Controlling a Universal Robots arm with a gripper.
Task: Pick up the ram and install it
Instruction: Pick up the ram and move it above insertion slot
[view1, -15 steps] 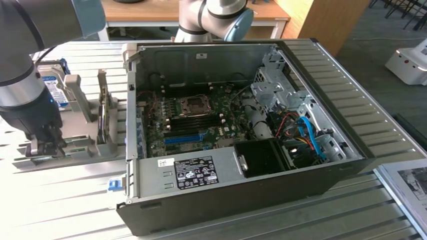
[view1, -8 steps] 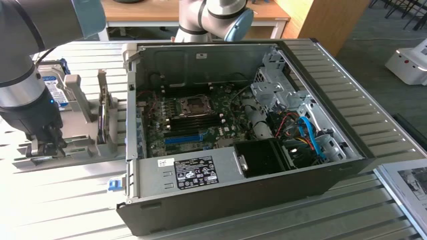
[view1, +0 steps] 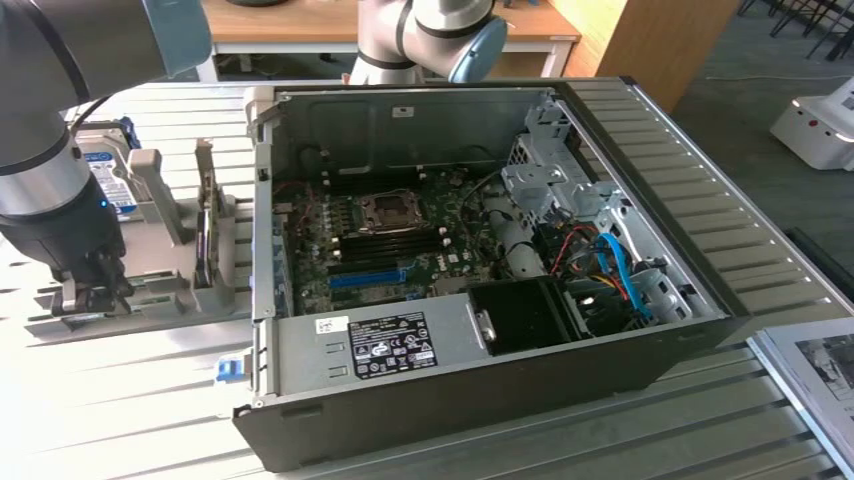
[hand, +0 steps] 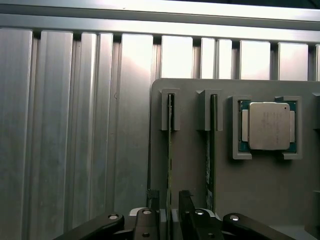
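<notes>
Standing on edge in a slot of the grey holder (hand: 190, 165), the ram (hand: 170, 150) sits between the closed fingers (hand: 185, 200) of the hand (hand: 170, 197), one finger on either side; a processor (hand: 269, 126) lies in a nearby pocket.

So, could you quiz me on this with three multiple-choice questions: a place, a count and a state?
1. Where is the gripper? A inside the computer B at the grey holder C over bare table
2. How many thin boards stand in the holder's slots in the wrist view? A none B four C two
3. The gripper's fingers are: A open, astride the ram B shut on the ram C open, nothing between

Answers: 1 B, it hangs low over the holder; 2 C, two edge-on boards fill neighbouring slots; 3 B, the finger pads press on both sides of the ram.
</notes>
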